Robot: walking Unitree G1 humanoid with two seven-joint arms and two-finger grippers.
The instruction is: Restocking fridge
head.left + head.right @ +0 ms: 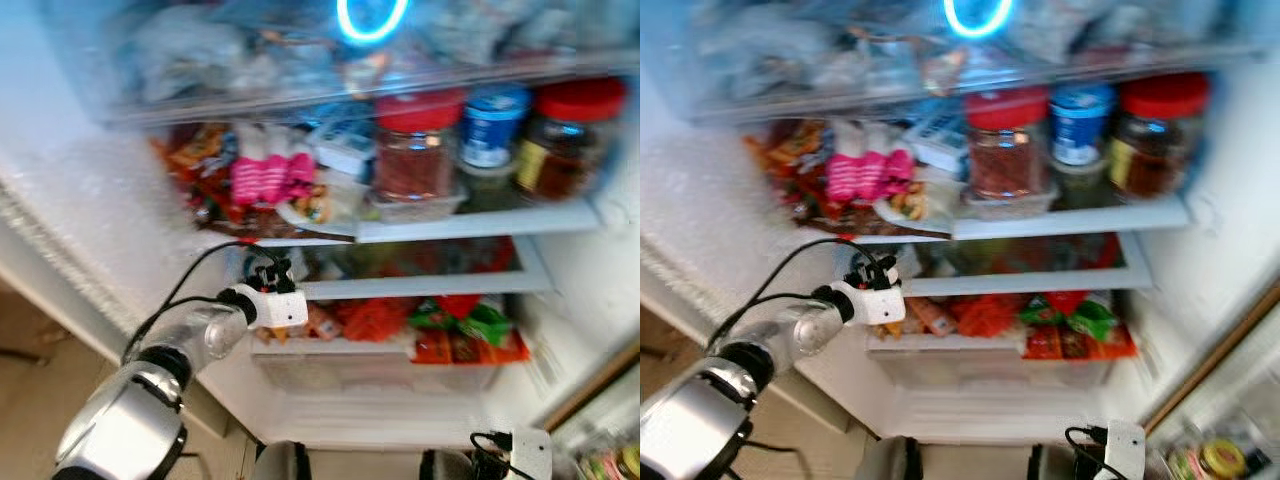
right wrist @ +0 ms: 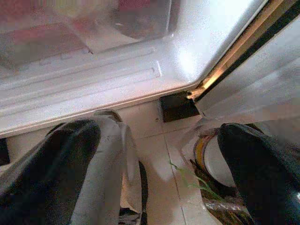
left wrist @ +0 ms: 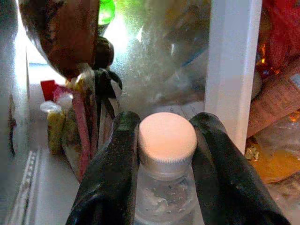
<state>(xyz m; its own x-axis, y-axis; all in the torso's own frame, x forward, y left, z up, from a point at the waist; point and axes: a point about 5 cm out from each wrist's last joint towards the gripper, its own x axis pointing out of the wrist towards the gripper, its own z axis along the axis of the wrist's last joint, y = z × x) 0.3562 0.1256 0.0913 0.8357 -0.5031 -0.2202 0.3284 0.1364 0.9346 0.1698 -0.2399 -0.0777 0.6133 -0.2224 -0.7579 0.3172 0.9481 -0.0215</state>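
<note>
My left pincer (image 3: 166,154) reaches into the open white fridge (image 1: 560,300) at its middle shelf, and its two black fingers (image 3: 115,173) are closed against the neck of a small clear plastic bottle with a pale round cap (image 3: 167,140). The bottle stands upright between them, just inside the shelf beside bagged food. My right pincer (image 2: 159,173) hangs low by the fridge's bottom edge, fingers spread wide, holding nothing.

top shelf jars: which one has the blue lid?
The middle jar, blue lid and blue label, standing between two red-lidded jars: one on its left, a darker one on its right.
</note>
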